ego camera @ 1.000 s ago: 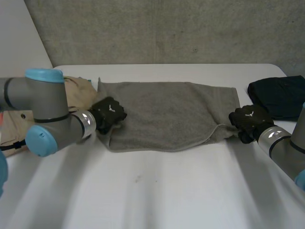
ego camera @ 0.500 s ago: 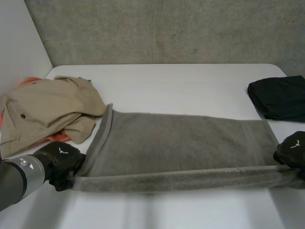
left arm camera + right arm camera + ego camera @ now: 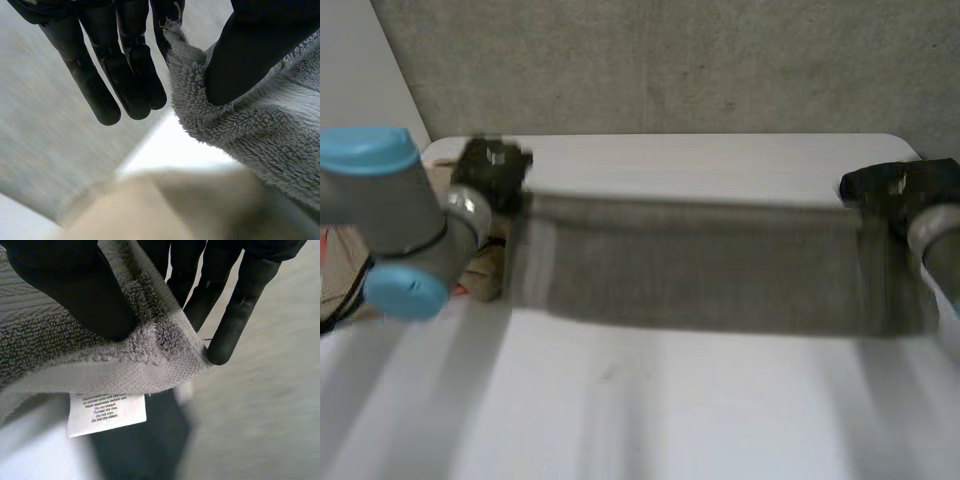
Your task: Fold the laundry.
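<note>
You have the grey towel (image 3: pixel 700 265) stretched flat across the middle of the head view, over the white worktop (image 3: pixel 650 420). Your left hand (image 3: pixel 492 170), at the upper left, pinches one corner. In its wrist view the thumb presses the fluffy edge against one finger, while the other fingers (image 3: pixel 125 65) hang straight. Your right hand (image 3: pixel 910 185), at the upper right, clamps the opposite corner between its thumb and fingers (image 3: pixel 235 315), with a white care label (image 3: pixel 106 412) just under that corner. A beige garment (image 3: pixel 485 275) lies beside the left arm.
</note>
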Available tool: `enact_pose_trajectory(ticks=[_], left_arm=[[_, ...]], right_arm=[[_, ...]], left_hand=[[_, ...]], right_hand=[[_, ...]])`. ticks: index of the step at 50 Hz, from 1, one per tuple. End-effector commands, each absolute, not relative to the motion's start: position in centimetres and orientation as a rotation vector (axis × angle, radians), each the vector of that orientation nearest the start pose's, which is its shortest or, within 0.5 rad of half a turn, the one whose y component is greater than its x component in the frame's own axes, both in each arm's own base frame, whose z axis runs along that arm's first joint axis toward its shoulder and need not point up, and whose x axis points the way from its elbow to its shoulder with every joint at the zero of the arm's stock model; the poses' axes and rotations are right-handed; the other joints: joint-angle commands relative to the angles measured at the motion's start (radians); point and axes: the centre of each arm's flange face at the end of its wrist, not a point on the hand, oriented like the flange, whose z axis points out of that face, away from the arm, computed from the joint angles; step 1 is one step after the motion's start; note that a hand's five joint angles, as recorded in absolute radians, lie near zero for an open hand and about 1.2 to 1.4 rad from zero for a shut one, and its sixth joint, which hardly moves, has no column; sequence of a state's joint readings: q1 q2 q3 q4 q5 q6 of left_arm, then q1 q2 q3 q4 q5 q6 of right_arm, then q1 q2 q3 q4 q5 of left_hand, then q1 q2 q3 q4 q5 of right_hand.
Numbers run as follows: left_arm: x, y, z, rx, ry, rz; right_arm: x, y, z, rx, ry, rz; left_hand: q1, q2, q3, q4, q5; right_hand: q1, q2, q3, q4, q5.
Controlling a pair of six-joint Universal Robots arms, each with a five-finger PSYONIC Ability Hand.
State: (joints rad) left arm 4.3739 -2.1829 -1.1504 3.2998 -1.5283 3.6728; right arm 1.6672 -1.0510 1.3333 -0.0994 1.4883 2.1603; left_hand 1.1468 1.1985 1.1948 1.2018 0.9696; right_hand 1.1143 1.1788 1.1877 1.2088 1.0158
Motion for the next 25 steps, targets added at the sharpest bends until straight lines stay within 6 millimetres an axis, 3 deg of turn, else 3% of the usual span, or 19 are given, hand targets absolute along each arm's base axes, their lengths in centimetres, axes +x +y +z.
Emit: enact_pose_trajectory(ticks=[1, 2, 5, 7, 9, 12, 18, 25], left_arm=[[-28.9, -40.8, 34.6, 0.642, 1.347, -2.645], [-28.8, -41.0, 36.3, 0.558, 1.241, -2.749], [-28.4, -41.2, 37.9, 0.464, 1.134, -2.868], [-27.8, -41.6, 37.8, 0.439, 1.158, -2.882], [-27.5, -42.0, 36.7, 0.446, 1.243, -2.837], [-27.3, -42.2, 35.3, 0.461, 1.342, -2.788], [-27.2, -41.9, 30.5, 0.544, 1.558, -2.66], [-27.2, -40.2, 24.2, 0.64, 1.81, -2.496]], right_arm=[[20.6, -42.6, 33.7, -1.019, 1.749, -3.075], [20.6, -42.6, 34.8, -0.951, 1.671, -3.128], [20.4, -42.1, 38.1, -0.772, 1.441, -3.272], [20.2, -41.9, 38.8, -0.748, 1.406, -3.299], [20.0, -42.1, 38.3, -0.761, 1.45, -3.273], [20.4, -42.3, 36.3, -0.829, 1.555, -3.184], [20.6, -43.0, 32.1, -0.921, 1.748, -3.024], [20.4, -42.4, 25.4, -1.069, 2.063, -2.7]], left_hand=[[0.249, 0.198, 0.201, 0.194, 0.252], [0.249, 0.198, 0.201, 0.194, 0.252], [0.249, 0.198, 0.201, 0.194, 0.252], [0.249, 0.198, 0.201, 0.194, 0.252], [0.249, 0.198, 0.201, 0.194, 0.252], [0.249, 0.198, 0.201, 0.194, 0.252], [0.249, 0.198, 0.201, 0.194, 0.252], [0.249, 0.198, 0.201, 0.194, 0.252]], right_hand=[[0.282, 0.217, 0.209, 0.187, 0.206], [0.282, 0.217, 0.209, 0.187, 0.206], [0.282, 0.217, 0.209, 0.187, 0.206], [0.282, 0.217, 0.209, 0.187, 0.206], [0.282, 0.217, 0.209, 0.187, 0.206], [0.282, 0.217, 0.209, 0.187, 0.206], [0.282, 0.217, 0.209, 0.187, 0.206], [0.282, 0.217, 0.209, 0.187, 0.206]])
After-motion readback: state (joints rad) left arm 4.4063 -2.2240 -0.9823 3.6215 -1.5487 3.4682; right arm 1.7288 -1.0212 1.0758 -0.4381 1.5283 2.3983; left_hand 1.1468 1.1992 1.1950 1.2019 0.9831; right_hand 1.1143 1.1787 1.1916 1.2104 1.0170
